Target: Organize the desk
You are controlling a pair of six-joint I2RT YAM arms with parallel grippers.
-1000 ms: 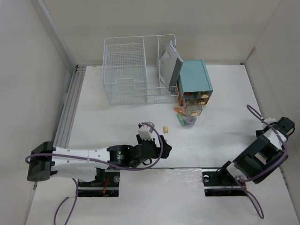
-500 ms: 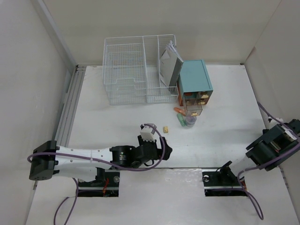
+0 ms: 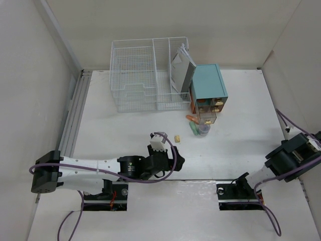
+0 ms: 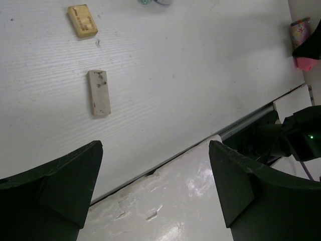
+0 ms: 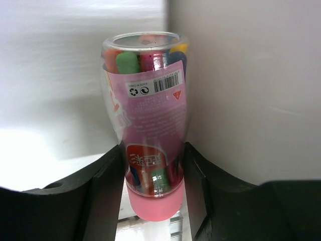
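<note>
Swung out toward 4 o'clock over the white worktop (image 3: pixel 241 100) under both arms, the right fingers (image 5: pixel 100 196) clamp a marker bottle (image 5: pixel 148 100). Wide apart and empty, the left fingers (image 4: pixel 55 191) sit nearer the white eraser (image 4: pixel 99 93), lengthwise at their 11 o'clock.

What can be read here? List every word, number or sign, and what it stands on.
Bottle in the right tool, pink label: barcode and two recycling signs; the print is too small to read.
Red logo lower on it: white characters, blurred.
Yellow block: marks, unreadable.
Nothing can be quoted.
</note>
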